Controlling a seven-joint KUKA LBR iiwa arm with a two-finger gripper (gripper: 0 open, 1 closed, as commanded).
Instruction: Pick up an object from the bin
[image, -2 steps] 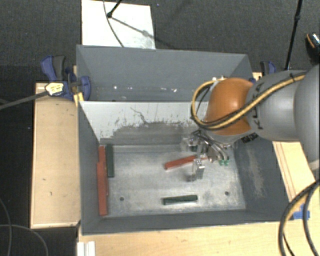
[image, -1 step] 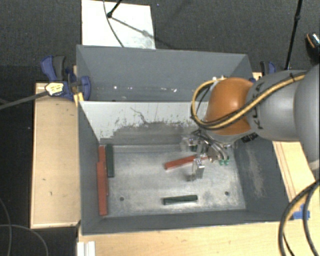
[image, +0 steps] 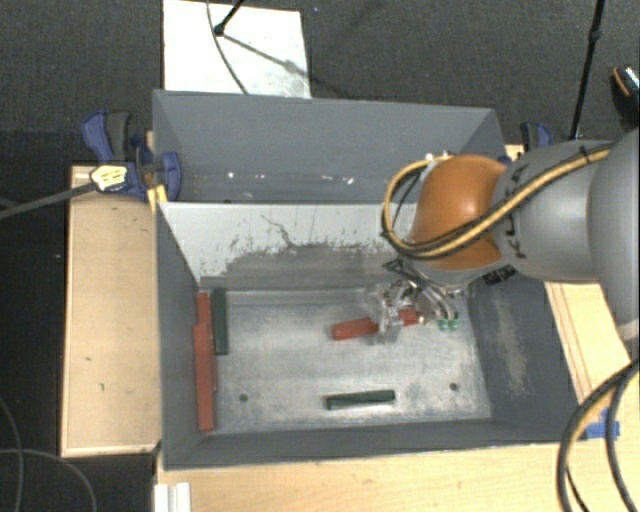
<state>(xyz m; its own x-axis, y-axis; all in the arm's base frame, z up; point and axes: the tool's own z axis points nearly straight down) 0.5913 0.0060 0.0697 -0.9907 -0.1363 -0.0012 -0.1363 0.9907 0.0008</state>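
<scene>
Gripper (image: 392, 322): low over the bin (image: 290, 365) floor, under the orange wrist cover (image: 455, 210).
Jaws: you can't tell from this view whether they're open or closed. Too much hardware is bunched at the tip.
Likely target: short red bar (image: 350, 329), lying flat. One end pokes out just view-left of gripper and the rest runs under it. There's a red bit just right of gripper, maybe the same bar, unconfirmed.
Held?: can't say. The bar looks to be resting on the floor.
Handling (est.): prob. stiff, light block, wood or plastic, so it won't squash. Painted faces may be a bit slick. It's low & flat, so you'd need to go right down to the floor.
Where to grab: across the narrow width, near mid-length, so it won't tip or swing.
Risk: a grab at the end could pivot the bar out.
Other items: dark green bar (image: 360, 400) lies front of gripper, well apart. Long red bar (image: 205, 375) & dark bar (image: 219, 322) lie side by side, far left of gripper. Neither is in your way.
</scene>
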